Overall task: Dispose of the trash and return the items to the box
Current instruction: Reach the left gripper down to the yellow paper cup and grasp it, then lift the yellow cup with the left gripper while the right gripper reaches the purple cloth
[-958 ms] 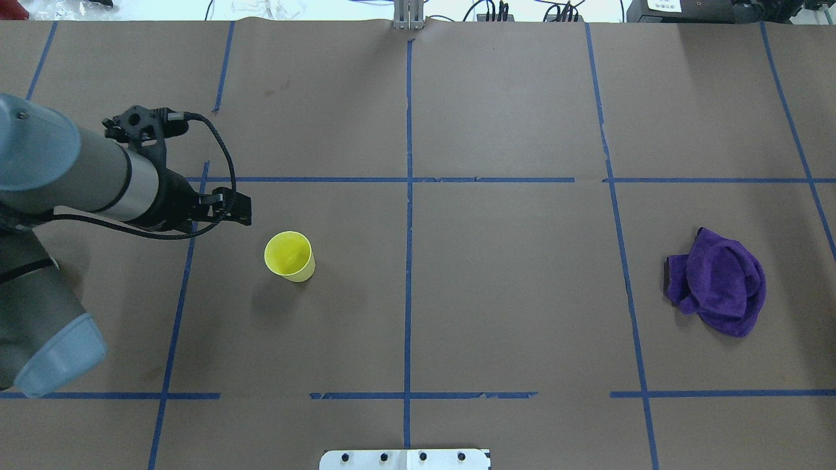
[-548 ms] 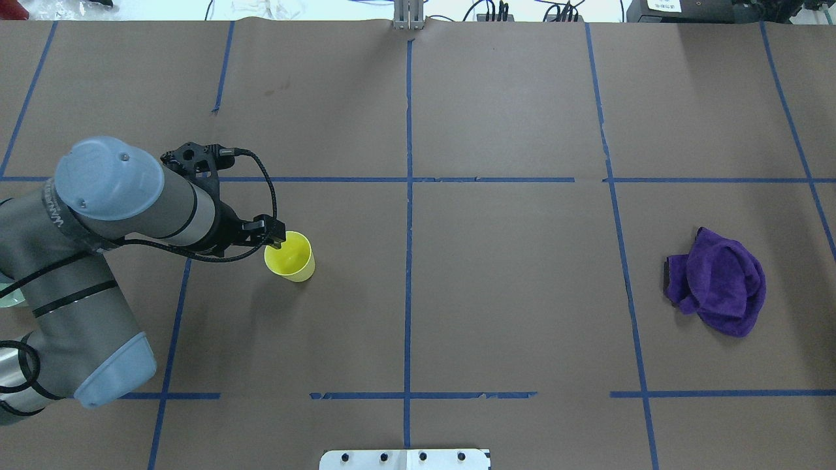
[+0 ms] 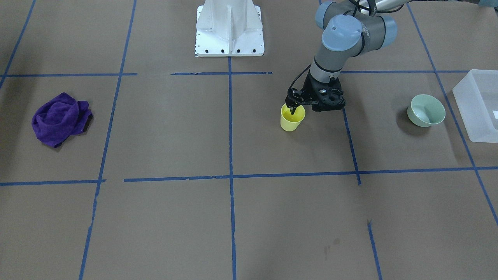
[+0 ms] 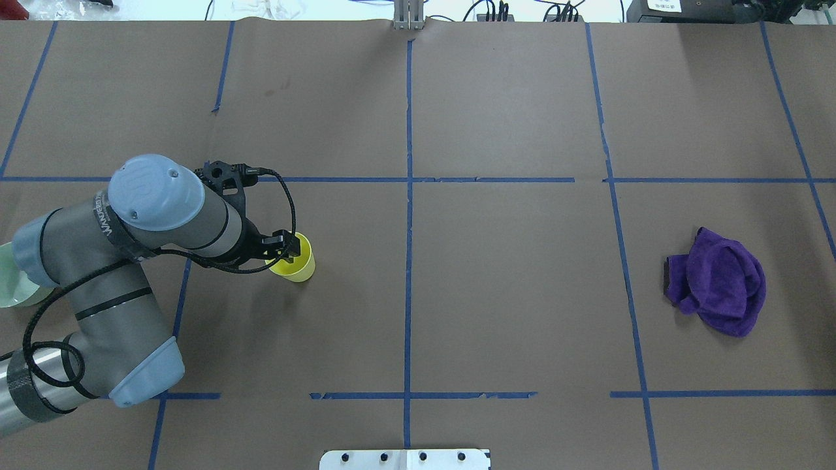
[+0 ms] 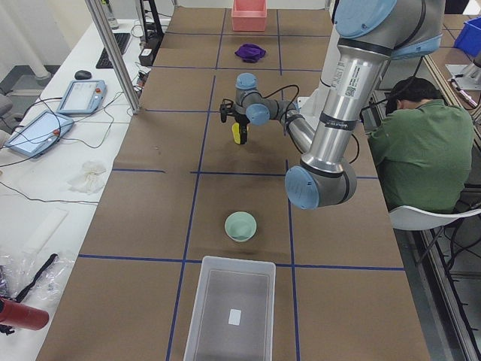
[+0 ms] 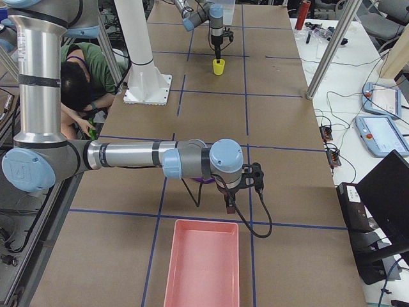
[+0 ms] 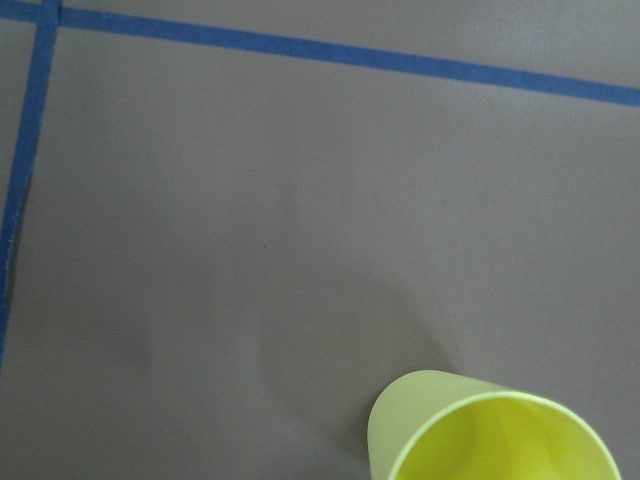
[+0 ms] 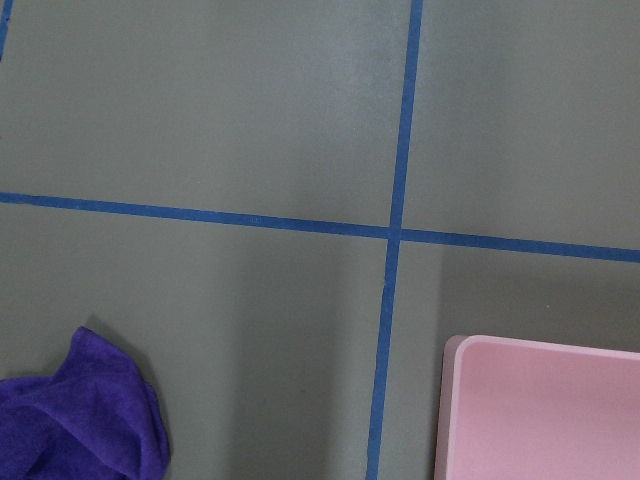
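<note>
Early in the task, to judge from how all lies: nothing returned, nothing thrown away yet

Largest, the big translucent frosted-white rectangular plastic box (image 3: 472, 101): standing at the table's end on the robot's left side, with nothing visible inside except a small white label

Next, the shallow pink rectangular plastic tray (image 6: 201, 268) at the opposite end: nothing seen inside; maybe the place for trash, but only a guess

Close to that tray, the crumpled purple cloth (image 4: 718, 281): lying on the brown paper, outside the tray. Right gripper (image 6: 229, 203) hanging near it above the table; spread or closed, not possible to tell from this side view

Then the pale mint-green round bowl (image 3: 426, 111): upright on the table, near the box but apart from it, touched by nothing

Smaller, the bright yellow tapered plastic cup (image 3: 291, 118): upright with its bottom on the paper, well apart from the box, the bowl between the two

Smallest, the left gripper (image 3: 293, 107): down at the cup's rim on the robot's side, one finger seeming to dip into the mouth. Pinching the wall or only straddling it, cannot tell

Left to do, by judgement: secure and lift the cup, carry it to the box, then the bowl, then deal with the cloth
</note>
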You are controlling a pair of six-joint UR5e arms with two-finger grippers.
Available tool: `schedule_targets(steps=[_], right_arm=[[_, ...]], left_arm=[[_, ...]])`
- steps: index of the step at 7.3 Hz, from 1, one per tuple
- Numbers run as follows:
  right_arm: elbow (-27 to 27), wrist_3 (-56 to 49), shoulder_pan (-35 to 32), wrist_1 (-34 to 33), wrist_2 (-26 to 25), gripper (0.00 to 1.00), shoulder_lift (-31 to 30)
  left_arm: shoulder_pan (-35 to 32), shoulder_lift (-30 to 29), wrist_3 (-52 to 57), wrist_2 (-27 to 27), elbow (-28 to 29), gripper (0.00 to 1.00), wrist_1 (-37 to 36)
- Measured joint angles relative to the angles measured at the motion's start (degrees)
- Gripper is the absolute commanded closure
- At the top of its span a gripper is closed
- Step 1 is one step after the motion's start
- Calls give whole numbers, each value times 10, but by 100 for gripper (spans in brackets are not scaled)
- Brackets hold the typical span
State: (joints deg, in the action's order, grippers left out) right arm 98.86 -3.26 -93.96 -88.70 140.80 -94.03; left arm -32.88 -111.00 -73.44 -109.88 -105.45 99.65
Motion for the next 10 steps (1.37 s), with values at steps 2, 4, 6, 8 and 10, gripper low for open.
schedule_targets(steps=[2,4,6,8,10], right_arm=[[0,9,2,-1,-1,0,2],[0,15,8,-2,-1,0,2],[11,46,19,-2,0,0,2],[32,106,48,0,-1,0,2],[56,200,109,28,-18,0,-8]], left_arm=[[7,-1,-1,0,5,100,0],[9,-6,0,-1,15,100,-1],[-7,-16,-4,-18,7,100,-7],[-56,-22,-4,-53,-29,100,-38],[-96,-30,2,-62,-65,100,-93]])
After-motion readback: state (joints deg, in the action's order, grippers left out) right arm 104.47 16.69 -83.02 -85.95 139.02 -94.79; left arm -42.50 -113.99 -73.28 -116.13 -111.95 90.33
